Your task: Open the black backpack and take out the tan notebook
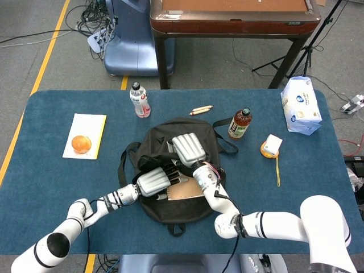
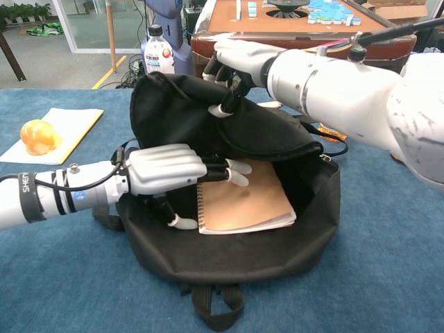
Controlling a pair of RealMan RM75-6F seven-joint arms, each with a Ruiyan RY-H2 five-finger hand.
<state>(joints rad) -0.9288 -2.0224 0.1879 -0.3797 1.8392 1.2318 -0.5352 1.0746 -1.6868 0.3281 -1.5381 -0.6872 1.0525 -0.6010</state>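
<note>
The black backpack (image 1: pixel 152 139) (image 2: pixel 208 257) lies in the middle of the table with its mouth open toward me. My right hand (image 1: pixel 187 149) (image 2: pixel 236 66) grips the upper flap and holds it raised. Inside lies the tan notebook (image 2: pixel 246 201) (image 1: pixel 187 192), spiral edge to the left. My left hand (image 1: pixel 153 181) (image 2: pixel 166 170) reaches into the opening. Its fingers (image 2: pixel 232 173) rest on the notebook's top near the spiral, and the thumb sits beside that edge, lower down. I see no firm pinch on the notebook.
On the blue table (image 1: pixel 45 114) stand a water bottle (image 1: pixel 139 99) and a tea bottle (image 1: pixel 240 123) behind the backpack. An orange (image 1: pixel 81 143) on a white pad with a yellow edge lies at the left. Pencils (image 1: pixel 201 109), a tape measure (image 1: pixel 272 146) and a tissue pack (image 1: pixel 300 105) lie farther right.
</note>
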